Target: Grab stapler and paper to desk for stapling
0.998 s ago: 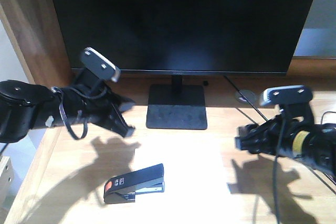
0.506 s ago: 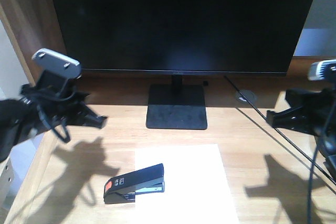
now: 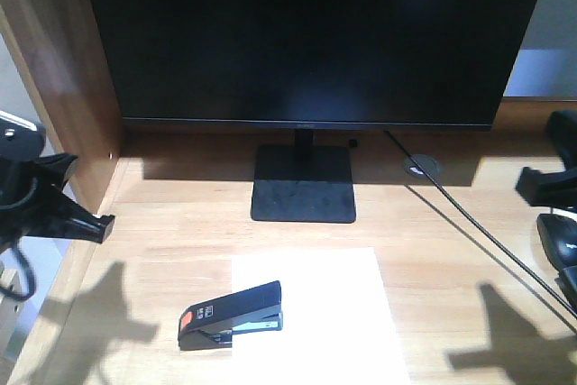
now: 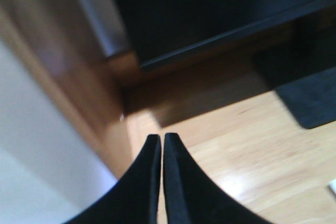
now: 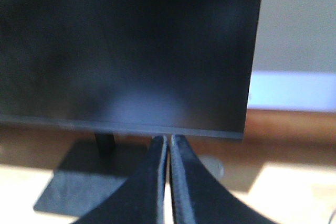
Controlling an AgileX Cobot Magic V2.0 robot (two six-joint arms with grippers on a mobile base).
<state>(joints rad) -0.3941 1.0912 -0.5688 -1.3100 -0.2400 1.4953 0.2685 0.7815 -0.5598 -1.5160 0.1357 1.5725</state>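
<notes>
The black stapler (image 3: 231, 315), with an orange-red patch at its left end, lies on the front of the desk (image 3: 162, 223). Its right half rests on the left edge of the white paper (image 3: 329, 313), which lies flat. My left gripper (image 3: 97, 226) hangs at the desk's left edge, well away from the stapler, and its fingers (image 4: 149, 182) are pressed together on nothing. At the far right edge my right gripper (image 3: 528, 185) is likewise shut and empty, fingers (image 5: 152, 182) together. In both wrist views the stapler is out of sight.
A large black monitor (image 3: 306, 33) on a square black stand (image 3: 302, 184) fills the back of the desk. A round cable grommet (image 3: 422, 166) sits behind on the right, and a black cable (image 3: 478, 232) runs from it to the front right. A brown side panel (image 3: 54, 69) rises at the left.
Both arms have drawn back from over the desk to its left and right edges. The stapler and the paper have stayed where they were.
</notes>
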